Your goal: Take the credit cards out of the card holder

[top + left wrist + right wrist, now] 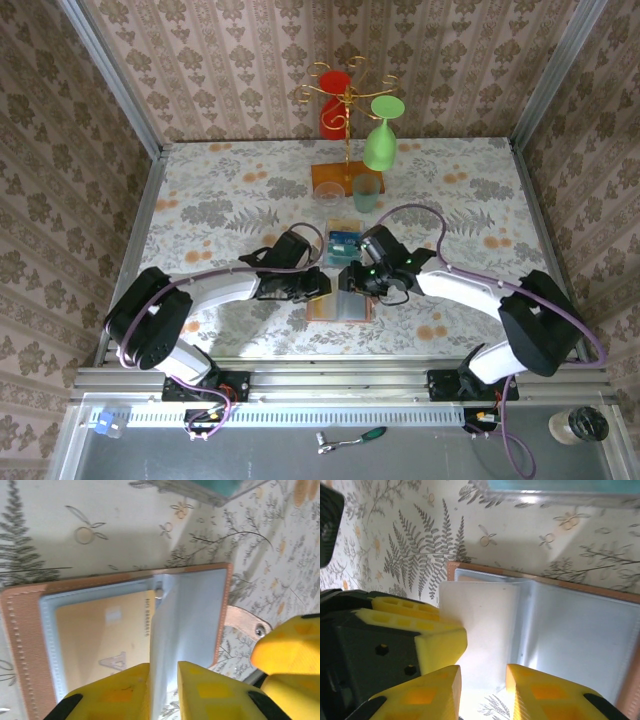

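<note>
The card holder point(340, 308) lies open on the table between both arms, brown leather outside point(20, 645) and grey-blue lining inside point(580, 640). An orange-tinted credit card point(100, 640) with printed digits sits under its clear pocket. My left gripper point(164, 667) is part open around a grey-blue inner flap point(190, 615), which stands upright. My right gripper point(482, 672) stands open, with the pale flap's edge point(480, 625) in the gap, touching neither finger. Teal and blue credit cards point(342, 240) lie in the clear tray just beyond.
The clear tray point(343, 226) sits right behind the holder, its rim close in the right wrist view point(560, 497). Farther back stands a gold rack on an orange-brown base point(332, 180), hung with green point(382, 140) and red point(334, 95) glasses. A green cup point(366, 192) stands by it.
</note>
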Available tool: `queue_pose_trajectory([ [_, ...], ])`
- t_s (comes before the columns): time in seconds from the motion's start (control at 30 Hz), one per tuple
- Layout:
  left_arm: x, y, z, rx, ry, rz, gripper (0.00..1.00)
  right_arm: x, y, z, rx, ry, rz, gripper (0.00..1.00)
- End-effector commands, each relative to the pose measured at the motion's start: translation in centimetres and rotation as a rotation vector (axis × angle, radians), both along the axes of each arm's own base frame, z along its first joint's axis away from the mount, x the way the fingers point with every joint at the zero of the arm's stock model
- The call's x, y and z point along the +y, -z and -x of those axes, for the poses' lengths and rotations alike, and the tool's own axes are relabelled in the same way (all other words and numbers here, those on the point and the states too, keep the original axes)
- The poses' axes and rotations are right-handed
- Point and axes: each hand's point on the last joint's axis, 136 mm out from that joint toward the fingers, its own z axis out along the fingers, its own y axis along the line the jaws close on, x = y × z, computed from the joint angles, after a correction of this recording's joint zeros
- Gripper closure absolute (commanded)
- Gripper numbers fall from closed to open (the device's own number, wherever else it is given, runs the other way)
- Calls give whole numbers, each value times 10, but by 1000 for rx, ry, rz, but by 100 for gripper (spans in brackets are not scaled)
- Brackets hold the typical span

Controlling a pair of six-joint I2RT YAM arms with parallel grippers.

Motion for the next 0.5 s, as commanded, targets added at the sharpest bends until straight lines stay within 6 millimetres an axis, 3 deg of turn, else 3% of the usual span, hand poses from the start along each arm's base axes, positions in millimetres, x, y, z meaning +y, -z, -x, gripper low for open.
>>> queue_pose_trajectory([
  [0.0, -10, -13, 2, -16, 37, 13, 77, -24, -5, 0, -17, 65, 28, 70],
  [0.47, -58, -4, 9, 4, 115, 31, 51, -61, -15, 3, -40, 144, 13, 69],
])
